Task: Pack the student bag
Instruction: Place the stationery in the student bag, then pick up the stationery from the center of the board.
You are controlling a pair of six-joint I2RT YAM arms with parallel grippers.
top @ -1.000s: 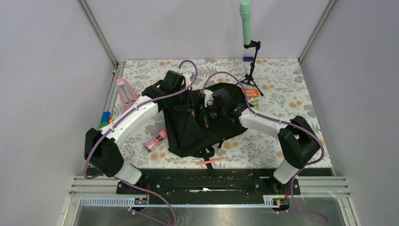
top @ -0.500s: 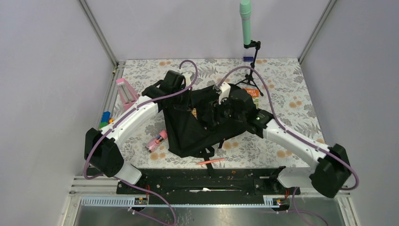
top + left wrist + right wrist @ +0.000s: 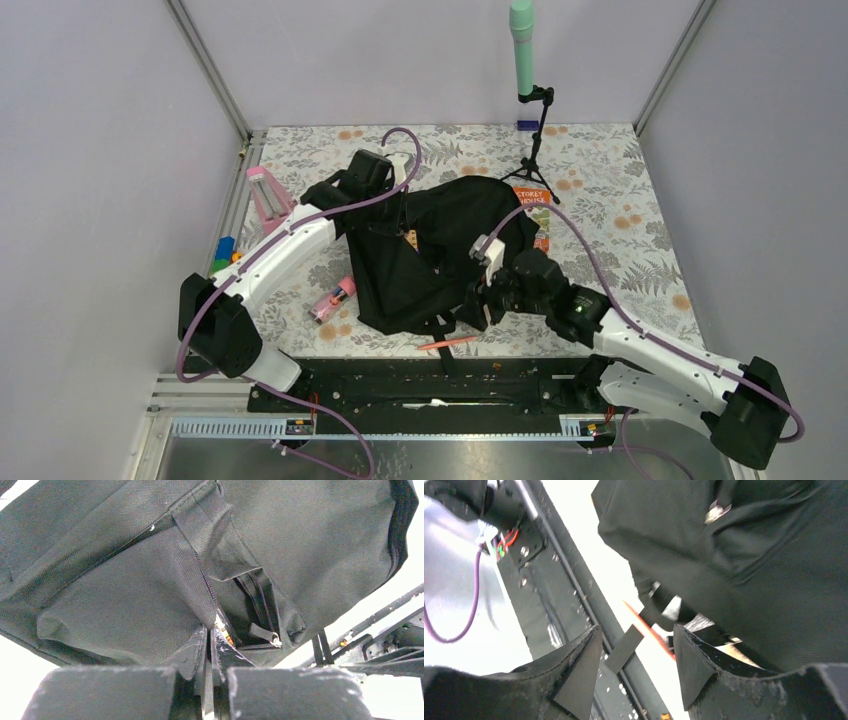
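On the table (image 3: pixel 620 200), left pincer (image 3: pixel 210 642) pinches the student bag (image 3: pixel 440 255); right pincer (image 3: pixel 636 647) stands wide.

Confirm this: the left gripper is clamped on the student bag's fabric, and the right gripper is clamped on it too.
Wrong on the right gripper: its jaws stand apart, holding nothing, in the right wrist view. The left gripper is clamped on the student bag's fabric.

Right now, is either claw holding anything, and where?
The left gripper pinches the student bag by its fabric edge beside a zipper; the right gripper is open, holding nothing.
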